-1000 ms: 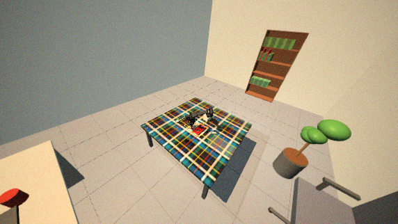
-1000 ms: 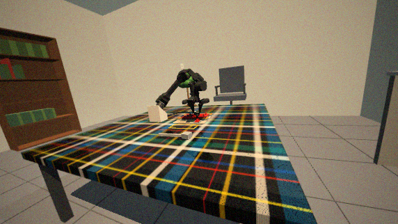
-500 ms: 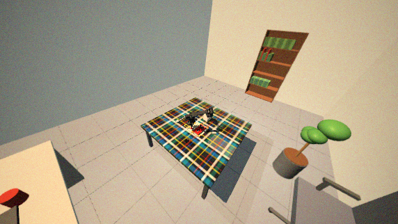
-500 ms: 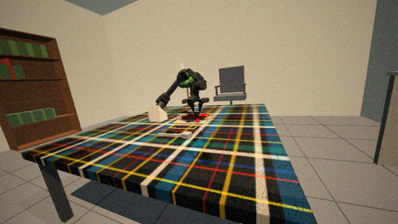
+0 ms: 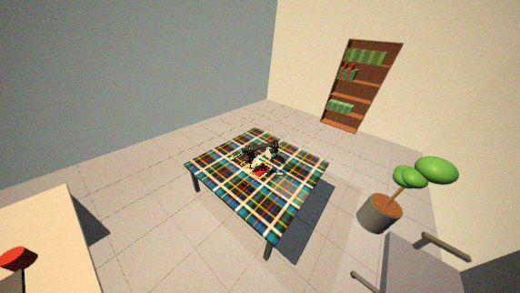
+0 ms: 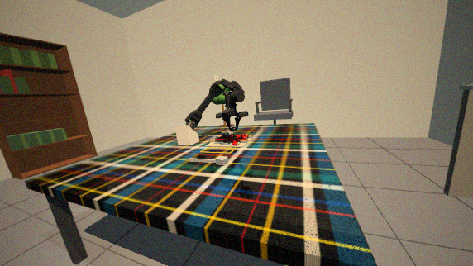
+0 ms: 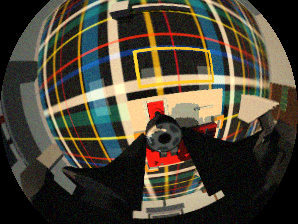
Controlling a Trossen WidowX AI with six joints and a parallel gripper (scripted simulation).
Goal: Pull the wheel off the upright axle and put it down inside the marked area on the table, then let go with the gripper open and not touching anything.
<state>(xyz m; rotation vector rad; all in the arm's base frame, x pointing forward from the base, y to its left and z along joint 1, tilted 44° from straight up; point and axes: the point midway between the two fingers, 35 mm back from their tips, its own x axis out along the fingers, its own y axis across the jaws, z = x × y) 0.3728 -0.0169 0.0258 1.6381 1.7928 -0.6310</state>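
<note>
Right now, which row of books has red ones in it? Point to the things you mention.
The middle row (image 5: 353, 75) (image 6: 21, 85) in the brown bookshelf (image 5: 338, 126) (image 6: 81, 116): it has red mixed with green, while the top row (image 5: 365, 56) (image 6: 26, 58) and bottom row (image 5: 340, 106) (image 6: 37, 139) are all green.

A plaid-covered table (image 5: 268, 205) stands on the tiled floor (image 5: 150, 227), bearing a dark arm (image 5: 261, 146).

One plaid table (image 5: 255, 200) (image 6: 285, 215) (image 7: 102, 75), one bookshelf (image 5: 347, 95) (image 6: 80, 120).
</note>
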